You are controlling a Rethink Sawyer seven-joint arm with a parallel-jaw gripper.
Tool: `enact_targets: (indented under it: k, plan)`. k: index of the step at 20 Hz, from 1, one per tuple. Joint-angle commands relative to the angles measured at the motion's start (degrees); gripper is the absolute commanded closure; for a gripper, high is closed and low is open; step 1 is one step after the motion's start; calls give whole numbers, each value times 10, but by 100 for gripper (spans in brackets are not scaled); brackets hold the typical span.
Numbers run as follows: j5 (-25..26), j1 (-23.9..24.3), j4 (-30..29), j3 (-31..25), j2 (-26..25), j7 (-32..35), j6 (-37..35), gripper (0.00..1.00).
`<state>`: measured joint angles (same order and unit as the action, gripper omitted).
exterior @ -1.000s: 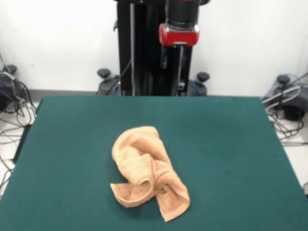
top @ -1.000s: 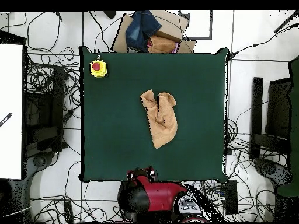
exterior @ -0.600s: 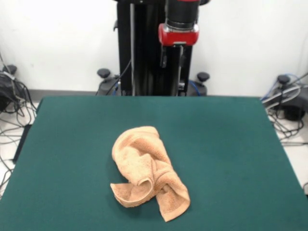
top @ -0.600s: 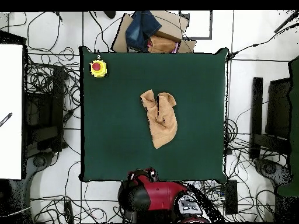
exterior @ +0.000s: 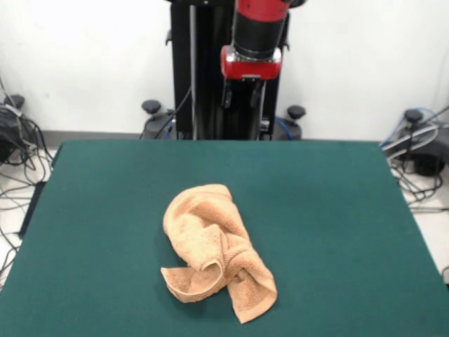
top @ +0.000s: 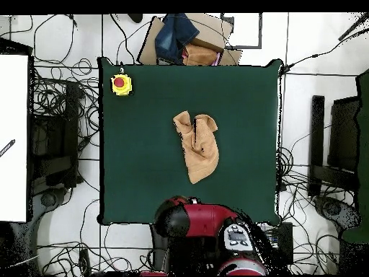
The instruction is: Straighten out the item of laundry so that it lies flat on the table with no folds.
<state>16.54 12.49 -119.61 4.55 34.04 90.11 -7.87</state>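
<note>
Plainly, the empty, widely parted gripper [exterior: 240, 96] hung high above the table's [exterior: 337, 210] far edge, well apart from the crumpled peach towel [exterior: 216, 250], whose long axis ran from that edge toward the near one.

The red and black arm [exterior: 254, 31] came down from the top and pointed straight down. A red ring sat near its end. Below the ring hung the pincer [exterior: 240, 95], with two dark fingers [exterior: 228, 95] wide apart, holding nothing. It hung high in the air. From above, the arm [top: 196, 220] looked like a round red and black lump.
</note>
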Motion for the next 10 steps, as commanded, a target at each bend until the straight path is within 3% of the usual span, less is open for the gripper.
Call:
enact_targets:
  k: [1, 10]
  plan:
    - [-42, -19, 138, -35, -46, 69, -64, 0]
    - [-63, -46, 189, -18, -65, 86, -93, 0]
